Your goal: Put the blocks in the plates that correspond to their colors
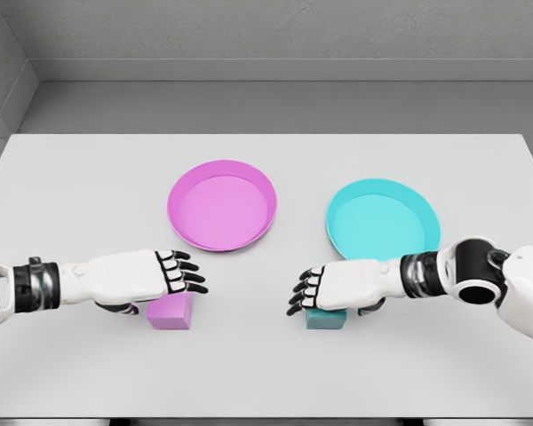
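Observation:
A pink block (171, 313) lies on the white table near the front, partly hidden under my left hand (185, 273). That hand hovers over the block's top with its fingers stretched toward the right, open. A teal block (327, 320) sits to the right, half covered by my right hand (304, 293), whose fingers point left and are relaxed, open. Behind the blocks are a pink plate (222, 209) and a teal plate (377, 222), both with nothing in them. Whether either palm touches its block cannot be told.
The white table (266, 382) runs to a front edge near the bottom of the view. Grey floor and a wall lie beyond its far edge. The two plates stand side by side with a gap between them.

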`<state>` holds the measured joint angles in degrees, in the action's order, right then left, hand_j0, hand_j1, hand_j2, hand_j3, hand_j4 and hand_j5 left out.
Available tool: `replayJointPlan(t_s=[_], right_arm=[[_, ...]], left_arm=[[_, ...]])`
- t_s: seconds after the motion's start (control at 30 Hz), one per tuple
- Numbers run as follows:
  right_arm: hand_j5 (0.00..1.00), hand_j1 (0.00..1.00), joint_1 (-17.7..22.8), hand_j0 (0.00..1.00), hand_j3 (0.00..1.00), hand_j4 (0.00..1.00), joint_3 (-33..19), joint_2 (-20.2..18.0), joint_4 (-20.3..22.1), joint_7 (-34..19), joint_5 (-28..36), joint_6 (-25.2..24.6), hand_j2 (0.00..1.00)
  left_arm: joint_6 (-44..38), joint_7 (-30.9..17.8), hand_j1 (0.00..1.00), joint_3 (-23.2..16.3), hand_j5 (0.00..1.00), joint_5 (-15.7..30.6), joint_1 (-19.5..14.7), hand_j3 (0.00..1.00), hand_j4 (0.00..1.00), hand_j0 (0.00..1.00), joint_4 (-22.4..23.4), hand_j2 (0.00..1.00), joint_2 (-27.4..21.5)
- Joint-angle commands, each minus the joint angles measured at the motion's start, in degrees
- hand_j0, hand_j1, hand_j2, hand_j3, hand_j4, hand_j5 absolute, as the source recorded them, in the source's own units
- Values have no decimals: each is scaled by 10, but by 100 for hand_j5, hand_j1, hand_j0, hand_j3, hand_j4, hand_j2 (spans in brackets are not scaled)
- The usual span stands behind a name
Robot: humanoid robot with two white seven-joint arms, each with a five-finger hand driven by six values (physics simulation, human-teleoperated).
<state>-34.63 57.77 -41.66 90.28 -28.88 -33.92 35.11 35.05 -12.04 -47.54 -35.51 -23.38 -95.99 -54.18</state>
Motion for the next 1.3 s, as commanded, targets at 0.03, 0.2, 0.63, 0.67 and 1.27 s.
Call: replayJointPlan(t_s=[0.03, 0.2, 0.63, 0.67, 1.27], right_arm=[[100, 100, 0, 100, 100, 100, 2, 2, 0, -1, 2, -1, 100], [97, 97, 0, 97, 97, 97, 9, 10, -1, -35, -4, -1, 97], [79, 79, 0, 79, 79, 79, 8, 14, -1, -40, -5, -1, 79], [79, 79, 0, 79, 79, 79, 8, 14, -1, -40, -5, -1, 79], [72, 72, -15, 72, 72, 72, 2, 13, 4, -42, -2, -1, 72]], left_arm=[[-1, 0, 100, 0, 100, -3, 0, 100, 100, 100, 1, 100, 7], [-1, 0, 100, -5, 100, -3, 0, 100, 100, 100, 5, 100, 10], [-1, 0, 100, -9, 100, -2, 9, 100, 100, 100, 10, 100, 9], [-1, 0, 100, -9, 100, -2, 8, 100, 100, 100, 12, 100, 9], [-1, 0, 100, -17, 100, -3, 10, 100, 100, 100, 37, 100, 17]])
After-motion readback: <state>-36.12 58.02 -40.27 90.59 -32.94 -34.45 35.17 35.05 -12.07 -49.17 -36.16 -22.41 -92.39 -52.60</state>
